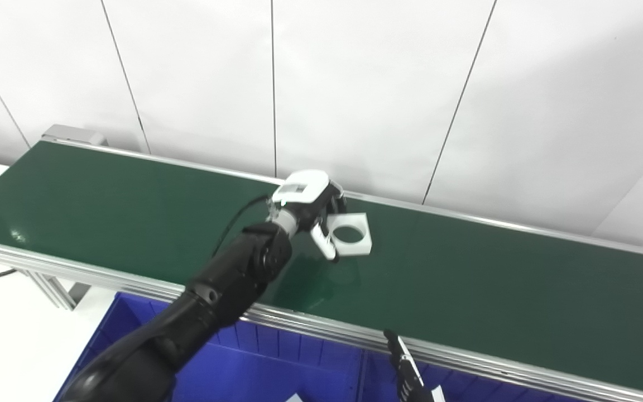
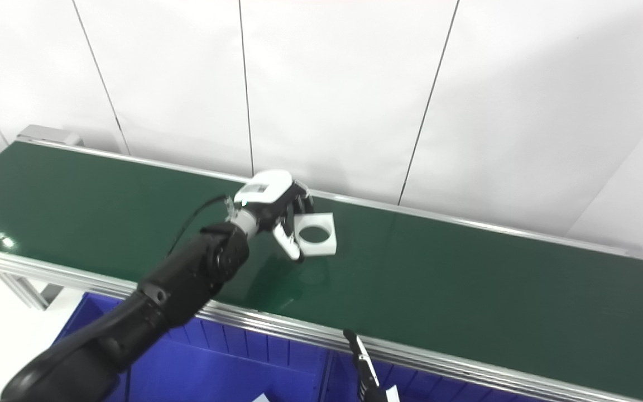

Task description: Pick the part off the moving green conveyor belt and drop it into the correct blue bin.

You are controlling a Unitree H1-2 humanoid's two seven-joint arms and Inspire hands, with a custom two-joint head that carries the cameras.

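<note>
The part [image 1: 363, 247] is a flat white square with a round hole through it. My left hand [image 1: 313, 206] is shut on its left edge, thumb below and fingers over the far side, holding it just above the middle of the green conveyor belt [image 1: 494, 285]. A faint reflection of the part shows on the belt beneath it. The black left arm reaches up from the bottom left, across the belt's near rail. Of my right hand [image 1: 405, 368] only dark fingertips show at the bottom edge, in front of the belt.
Blue bins [image 1: 277, 363] sit below the belt's near aluminium rail [image 1: 321, 324], split by a divider [image 1: 363, 371]. A small white piece shows at the bottom edge inside the left one. A white panelled wall stands behind the belt, and a white table [image 1: 9, 335] lies at the left.
</note>
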